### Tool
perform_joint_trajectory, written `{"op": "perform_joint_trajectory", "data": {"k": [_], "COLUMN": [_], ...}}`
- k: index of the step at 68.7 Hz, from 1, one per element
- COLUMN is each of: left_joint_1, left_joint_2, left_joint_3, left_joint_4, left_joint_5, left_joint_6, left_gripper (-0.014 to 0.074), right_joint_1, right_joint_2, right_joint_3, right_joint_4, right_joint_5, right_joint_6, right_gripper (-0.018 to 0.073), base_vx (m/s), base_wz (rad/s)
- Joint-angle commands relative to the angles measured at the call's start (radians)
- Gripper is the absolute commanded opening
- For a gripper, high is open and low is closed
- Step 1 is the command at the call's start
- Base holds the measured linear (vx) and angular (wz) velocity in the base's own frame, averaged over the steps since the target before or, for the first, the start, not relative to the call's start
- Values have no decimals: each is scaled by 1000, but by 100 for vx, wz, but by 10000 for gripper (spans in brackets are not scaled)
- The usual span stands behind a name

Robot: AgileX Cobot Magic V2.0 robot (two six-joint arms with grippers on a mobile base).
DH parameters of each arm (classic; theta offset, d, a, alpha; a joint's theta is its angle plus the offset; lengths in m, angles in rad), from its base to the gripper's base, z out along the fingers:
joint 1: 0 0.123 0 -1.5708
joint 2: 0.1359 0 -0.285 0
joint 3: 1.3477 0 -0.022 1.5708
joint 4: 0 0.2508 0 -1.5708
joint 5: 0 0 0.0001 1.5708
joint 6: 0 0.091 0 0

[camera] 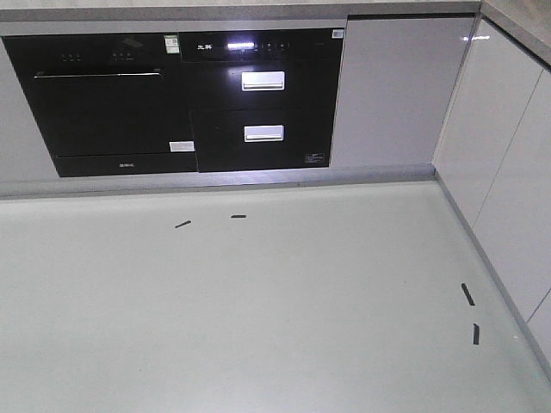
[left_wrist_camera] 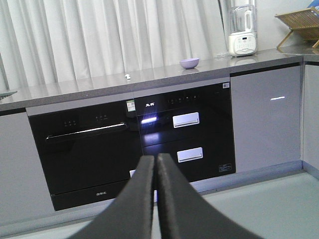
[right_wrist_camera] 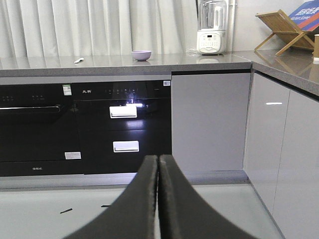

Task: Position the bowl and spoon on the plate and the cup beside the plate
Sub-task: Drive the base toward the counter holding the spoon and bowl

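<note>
Fingers [left_wrist_camera: 147,184] of the left gripper [left_wrist_camera: 156,160] are pressed flat together with nothing between them, and so are those of the right gripper [right_wrist_camera: 158,159]. Both point toward the counter [left_wrist_camera: 75,89] from well back and above its top.

Far to the left of the blender [left_wrist_camera: 242,30], at the very edge of the left wrist view, a pale sliver may be the plate [left_wrist_camera: 6,93], though I cannot be sure. Closer to the blender lies the spoon [left_wrist_camera: 127,76], too small to read its long axis. The bowl [left_wrist_camera: 189,62] stands upright on the blender's left, nearer it than the spoon. Well to the right of the blender, the cup [right_wrist_camera: 316,47] shows only at the edge of the right wrist view.

By my judgement the spoon falls to the left arm and the cup to the right. The bowl lies between the two arms' lines, so either could reach it.
</note>
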State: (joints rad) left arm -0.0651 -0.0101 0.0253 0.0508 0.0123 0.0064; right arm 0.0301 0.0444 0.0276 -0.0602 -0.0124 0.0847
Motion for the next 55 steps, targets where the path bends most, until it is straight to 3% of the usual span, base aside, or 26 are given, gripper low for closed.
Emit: {"op": "perform_joint_trajectory", "data": {"k": [1, 55], "left_joint_1": [1, 1], "left_joint_2": [-15, -15], "left_joint_3": [-7, -7], "left_joint_4": [-11, -11], "left_joint_5": [-76, -76], "left_joint_6": [-6, -6], "left_gripper": [-6, -6], "right_joint_1": [-8, -8], "right_joint_2": [18, 18], "right_joint_3": [4, 4], "right_joint_4": [-4, -4], "right_joint_5": [-70, -70], "right_joint_6": [-3, -3], "right_gripper": [-9, -9], "base_vx": [0, 0], "base_wz": [0, 0]}}
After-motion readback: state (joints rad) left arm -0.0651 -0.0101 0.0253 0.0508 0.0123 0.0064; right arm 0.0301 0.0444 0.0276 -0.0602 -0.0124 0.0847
